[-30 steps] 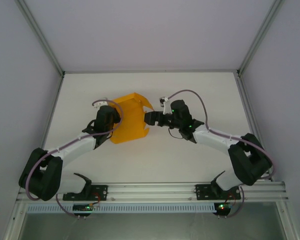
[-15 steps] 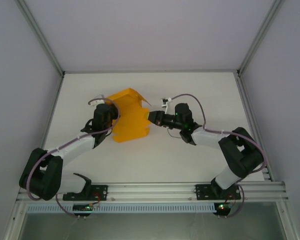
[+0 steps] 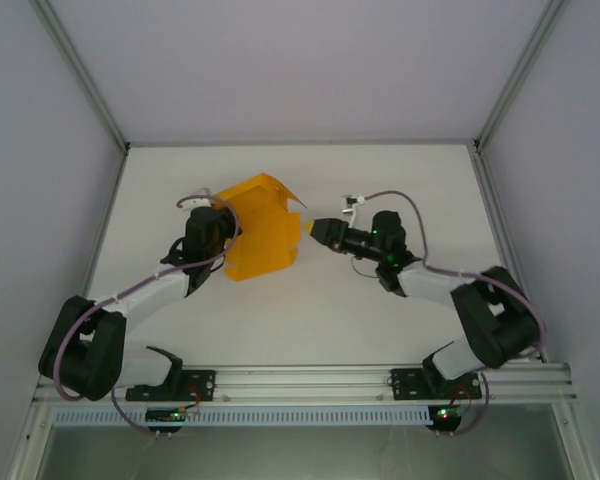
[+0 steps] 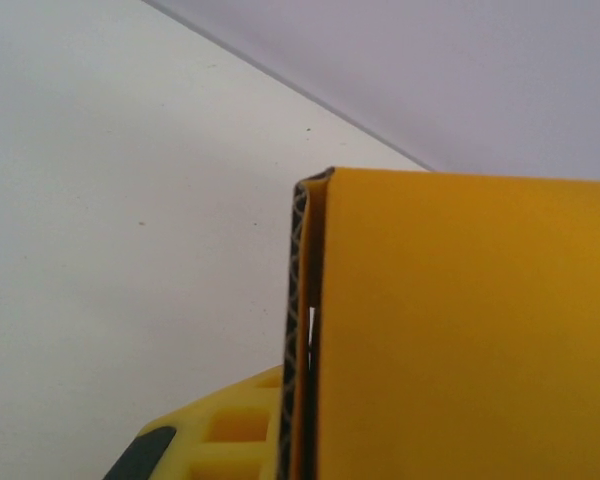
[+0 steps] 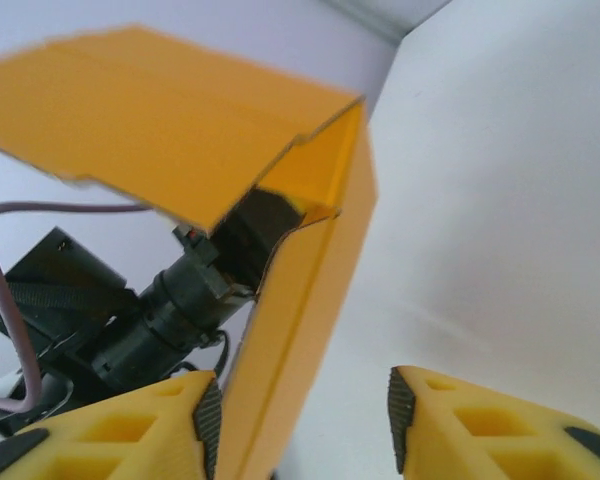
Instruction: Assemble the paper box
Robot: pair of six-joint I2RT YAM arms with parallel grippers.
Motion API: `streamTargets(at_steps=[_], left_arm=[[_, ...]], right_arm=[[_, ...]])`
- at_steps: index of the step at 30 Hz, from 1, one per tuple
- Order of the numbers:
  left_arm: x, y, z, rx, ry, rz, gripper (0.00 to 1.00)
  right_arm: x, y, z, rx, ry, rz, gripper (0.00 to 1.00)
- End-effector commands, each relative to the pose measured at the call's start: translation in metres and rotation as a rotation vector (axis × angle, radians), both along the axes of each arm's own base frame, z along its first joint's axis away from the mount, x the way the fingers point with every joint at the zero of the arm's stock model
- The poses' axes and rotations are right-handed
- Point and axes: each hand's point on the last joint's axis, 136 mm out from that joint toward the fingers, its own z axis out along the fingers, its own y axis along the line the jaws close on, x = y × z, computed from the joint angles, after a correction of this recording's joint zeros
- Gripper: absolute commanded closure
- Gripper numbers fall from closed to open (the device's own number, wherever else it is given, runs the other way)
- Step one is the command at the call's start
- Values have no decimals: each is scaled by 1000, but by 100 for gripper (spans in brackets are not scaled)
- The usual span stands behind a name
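Observation:
The paper box (image 3: 263, 228) is a partly folded orange-yellow card sheet, held up off the white table (image 3: 310, 310). My left gripper (image 3: 223, 232) is shut on its left side. In the left wrist view the card (image 4: 460, 330) fills the right half, and one yellow finger shows at its edge at my left gripper (image 4: 305, 420). My right gripper (image 3: 313, 228) is open at the sheet's right edge. In the right wrist view a card panel (image 5: 300, 300) stands between the jaws of my right gripper (image 5: 300, 425), close to the left pad (image 5: 208, 420), with a flap (image 5: 160, 110) folded over above.
Grey enclosure walls (image 3: 300, 60) surround the table on three sides. An aluminium rail (image 3: 310, 380) with the arm bases runs along the near edge. The left arm's black wrist (image 5: 170, 300) shows behind the card in the right wrist view.
My right gripper has drawn back to the right and turned, its yellow fingertips now at the card's right edge. The card has stayed about in place with the left gripper.

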Motion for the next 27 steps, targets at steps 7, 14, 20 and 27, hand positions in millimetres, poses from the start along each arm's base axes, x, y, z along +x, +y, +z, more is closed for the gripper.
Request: streamTargets(at_steps=[7, 14, 20, 27], left_arm=[[-16, -24, -7, 174, 38, -249, 97], [-20, -38, -23, 188, 94, -341, 98], [-17, -38, -31, 225, 131, -333, 98], [-16, -43, -37, 259, 152, -339, 99]], right_arm=[[-4, -100, -13, -619, -144, -251, 20], [7, -85, -6, -732, -281, -157, 1], [8, -45, -18, -852, -351, 20, 3], [-1, -5, -23, -772, -357, 186, 16]])
